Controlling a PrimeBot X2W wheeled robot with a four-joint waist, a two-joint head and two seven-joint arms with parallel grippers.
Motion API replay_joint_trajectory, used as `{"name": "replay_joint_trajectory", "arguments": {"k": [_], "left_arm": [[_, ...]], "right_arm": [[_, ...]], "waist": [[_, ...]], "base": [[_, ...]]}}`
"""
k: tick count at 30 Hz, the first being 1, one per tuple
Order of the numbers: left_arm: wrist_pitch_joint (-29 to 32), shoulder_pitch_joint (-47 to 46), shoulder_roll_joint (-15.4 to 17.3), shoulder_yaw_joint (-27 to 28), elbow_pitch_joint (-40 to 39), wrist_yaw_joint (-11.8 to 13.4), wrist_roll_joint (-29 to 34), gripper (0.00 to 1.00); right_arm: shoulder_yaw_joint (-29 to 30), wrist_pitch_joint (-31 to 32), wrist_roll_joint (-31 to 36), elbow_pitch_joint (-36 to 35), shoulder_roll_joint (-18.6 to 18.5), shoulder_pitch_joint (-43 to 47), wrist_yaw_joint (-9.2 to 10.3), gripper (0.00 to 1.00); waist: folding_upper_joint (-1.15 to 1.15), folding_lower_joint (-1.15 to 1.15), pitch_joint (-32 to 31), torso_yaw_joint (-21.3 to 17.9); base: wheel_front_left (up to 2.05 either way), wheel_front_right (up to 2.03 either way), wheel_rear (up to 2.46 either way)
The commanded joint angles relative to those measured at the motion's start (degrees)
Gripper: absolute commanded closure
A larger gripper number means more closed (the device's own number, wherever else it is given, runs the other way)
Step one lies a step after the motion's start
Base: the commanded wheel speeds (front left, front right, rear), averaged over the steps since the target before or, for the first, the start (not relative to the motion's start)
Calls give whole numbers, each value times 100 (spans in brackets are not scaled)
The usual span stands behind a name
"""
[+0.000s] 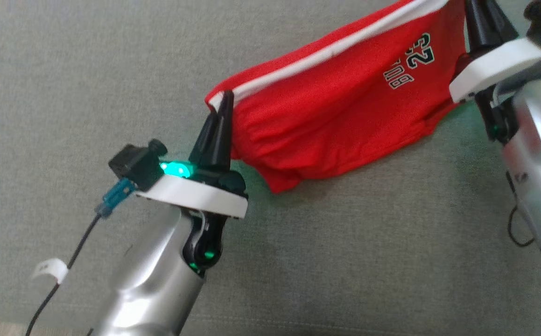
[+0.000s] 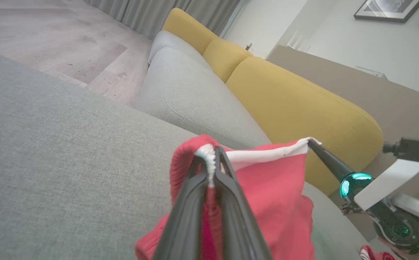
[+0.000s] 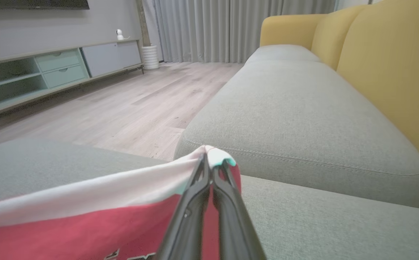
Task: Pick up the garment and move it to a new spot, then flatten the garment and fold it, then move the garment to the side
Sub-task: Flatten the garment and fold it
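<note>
The garment [image 1: 335, 112] is red with a white stripe along its top edge and a "23" print. It hangs stretched between my two grippers, and its lower folds sag onto the grey cushion [image 1: 111, 70]. My left gripper [image 1: 226, 99] is shut on the garment's left corner. In the left wrist view its fingers [image 2: 213, 159] pinch the white trim of the garment [image 2: 274, 195]. At the top right, my right gripper [image 1: 478, 14] is shut on the other corner. The right wrist view has that gripper [image 3: 209, 162] clamped on the garment's white band [image 3: 86, 195].
The grey seat cushion [image 3: 296, 108] stretches ahead, with yellow backrests [image 2: 296, 104] behind it. Wooden floor [image 3: 122, 104] lies past the cushion's edge, with a low cabinet [image 3: 50, 68] and curtains beyond. A black cable [image 1: 65, 266] dangles from my left wrist.
</note>
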State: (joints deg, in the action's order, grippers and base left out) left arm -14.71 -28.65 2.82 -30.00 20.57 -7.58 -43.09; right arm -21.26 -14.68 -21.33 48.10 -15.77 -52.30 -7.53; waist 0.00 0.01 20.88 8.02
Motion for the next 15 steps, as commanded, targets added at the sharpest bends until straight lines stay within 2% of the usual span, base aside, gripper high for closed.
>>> {"name": "replay_joint_trajectory", "arguments": {"k": [1, 4, 5, 6, 7, 8, 15], "left_arm": [[-29, -252, 10, 131, -177, 9, -112, 100], [-29, -324, 8, 165, -207, 9, -338, 100], [-29, -333, 8, 158, -191, 9, -348, 100], [-29, -327, 8, 143, -163, 9, -357, 89], [-29, -317, 8, 119, -127, 9, -365, 24], [-29, -311, 7, 103, -96, 9, -340, 0], [-29, -40, 7, 64, 98, 9, -244, 0]], "right_arm": [[-97, -31, 65, -3, -59, -176, 4, 100], [-57, -31, 145, 407, 2, -467, 4, 100], [-50, -31, 168, 554, 39, -520, 4, 95], [-35, -31, 184, 676, 77, -566, 4, 54], [-38, -31, 210, 756, 109, -605, 4, 0], [-52, -31, 243, 801, 131, -631, 4, 0], [6, -31, 320, 753, 134, -416, 4, 0]], "waist": [[0, -1, 225, 155], [0, -1, 350, 143], [0, -1, 371, 137], [0, -1, 388, 132], [0, -1, 401, 127], [0, -1, 409, 123], [0, -1, 368, 75]], "base": [[0, 0, 0], [0, 0, 0], [0, 0, 0], [0, 0, 0], [0, 0, 0], [0, 0, 0], [0, 0, 0]]}}
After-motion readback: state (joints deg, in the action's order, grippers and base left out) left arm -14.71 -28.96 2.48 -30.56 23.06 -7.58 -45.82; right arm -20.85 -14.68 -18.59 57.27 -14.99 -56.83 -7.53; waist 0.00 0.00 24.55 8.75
